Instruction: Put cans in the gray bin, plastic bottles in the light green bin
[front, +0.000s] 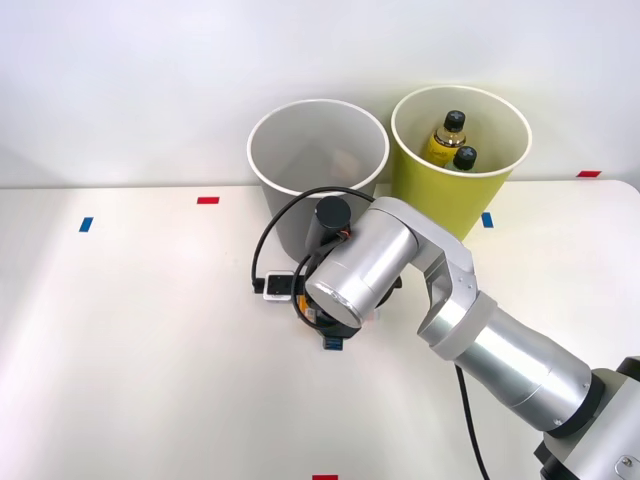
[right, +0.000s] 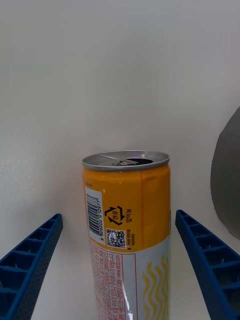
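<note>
Front view: a white table with two round bins at the back. The gray bin (front: 318, 165) stands toward the left; touching or just beside it on the right, the light green bin (front: 461, 155) already holds two plastic bottles (front: 449, 140) with black caps. The robot's right arm reaches in from the lower right, its silver wrist bent low over the table just in front of the gray bin, covering whatever lies under it.

Right wrist view: the can (right: 127, 235), orange band near its opened silver end and pale below, lies between the two blue ribbed fingers (right: 30, 265) of the right gripper (right: 120, 270). The fingers are spread wide, with clear gaps on both sides of the can. A gray bin wall curves nearby.

The step in hand appears to be grasping the can. Next, the fingers need to close squarely on its body, then lift and carry it over the gray bin's rim.
</note>
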